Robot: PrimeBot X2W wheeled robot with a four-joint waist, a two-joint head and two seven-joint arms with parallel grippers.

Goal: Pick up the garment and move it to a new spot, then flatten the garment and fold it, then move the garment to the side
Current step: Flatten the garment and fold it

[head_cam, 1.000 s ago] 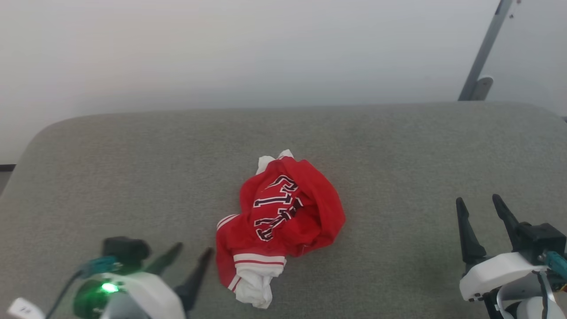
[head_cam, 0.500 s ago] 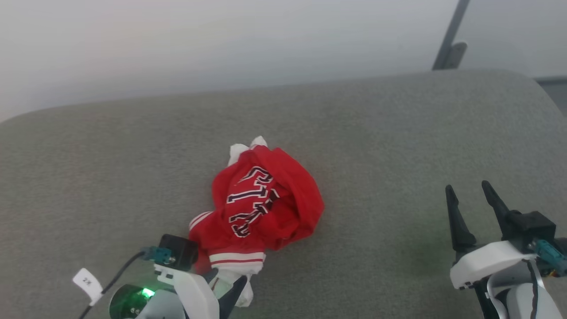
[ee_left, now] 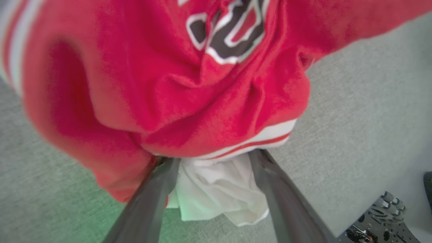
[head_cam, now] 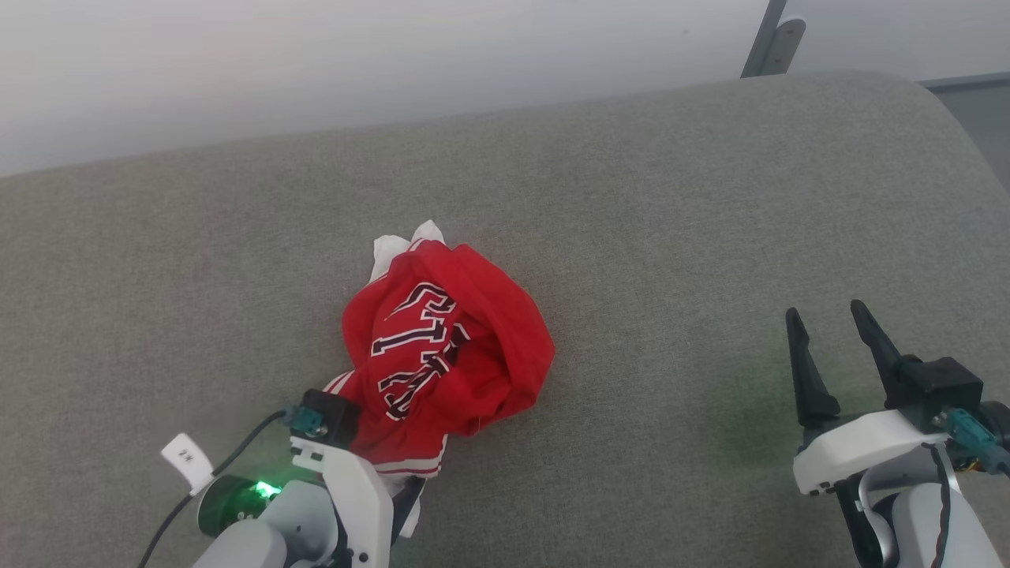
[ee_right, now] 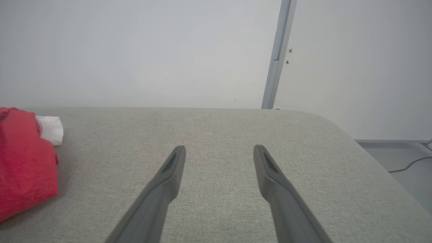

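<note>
Moved since a second ago: left pincer (ee_left: 212, 163), from beside the garment (head_cam: 454, 339) to its near end; the head camera has turned too. Garment: soft red jersey, crumpled in a rounded heap mid-worktop (head_cam: 671, 237); dark white-edged lettering, creased and unreadable. Worktop: grey woven cloth, rounded corners. Left pincer: spread, tapered dark fingers either side of the bunched white sleeve (ee_left: 219, 192), tips hidden under striped trim. Right pincer (head_cam: 824, 309): spread, empty, well apart. Left wrist view of the cloth is blurred and cut off.

Tips of left claw (ee_left: 214, 158) hidden under garment (ee_left: 162, 87); garment blurred, top cropped
</note>
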